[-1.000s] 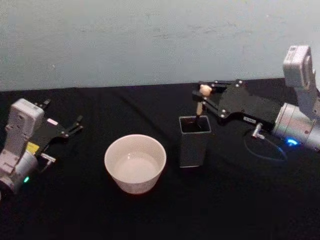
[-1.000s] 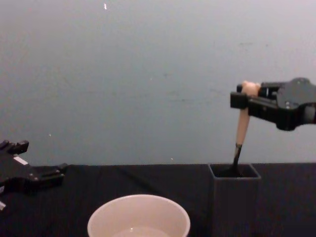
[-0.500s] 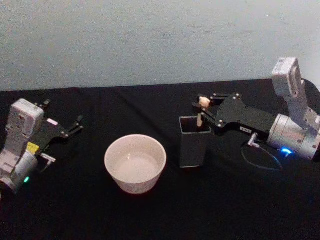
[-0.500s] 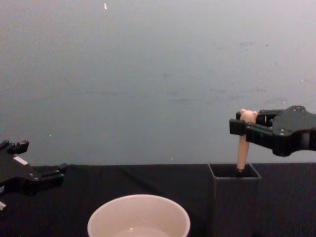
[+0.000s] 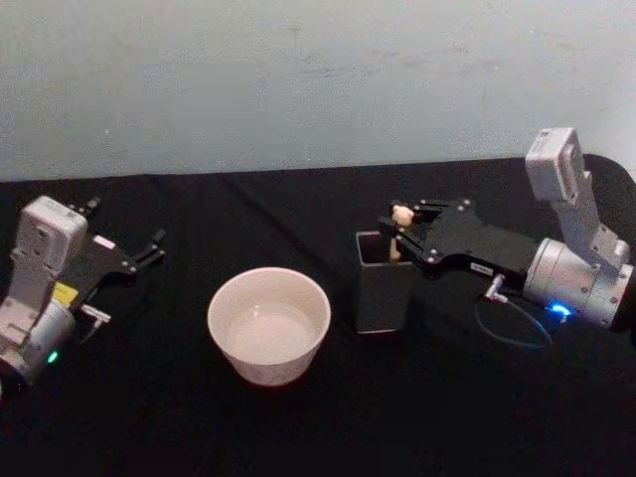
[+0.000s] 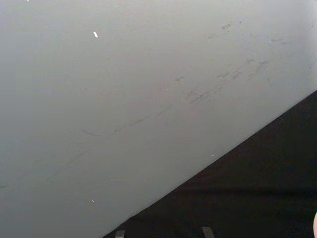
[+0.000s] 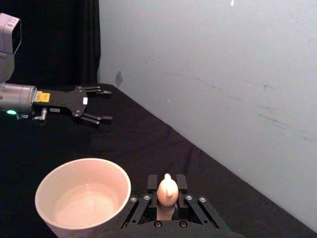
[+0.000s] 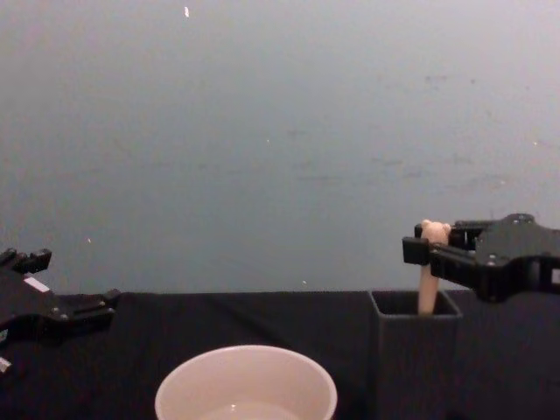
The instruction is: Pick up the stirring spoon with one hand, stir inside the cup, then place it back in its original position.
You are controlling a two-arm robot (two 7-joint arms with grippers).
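Stirring spoon (image 5: 399,225) stands nearly upright in the dark square-mouthed holder (image 5: 384,286), its beige handle rising out of the mouth and its bear-head top just above the rim; its bowl is hidden inside. Nearest the robot, at about 8 o'clock from the holder, sits the cream cup (image 5: 268,323) on the black table (image 5: 328,427), close beside the holder but apart from it. The right gripper (image 5: 397,221) reaches in from 3 o'clock, level over the holder's mouth, its jaws narrowed onto the spoon's handle just under the bear head; in the right wrist view the head (image 7: 167,190) sits pinched between the two fingers (image 7: 148,184). In the chest view the handle (image 8: 428,278) runs down into the holder. Far off at 9 o'clock, the left gripper (image 5: 154,248) rests low by the table, its jaws spread wide and holding nothing. A pale wall (image 5: 298,79) lies beyond.
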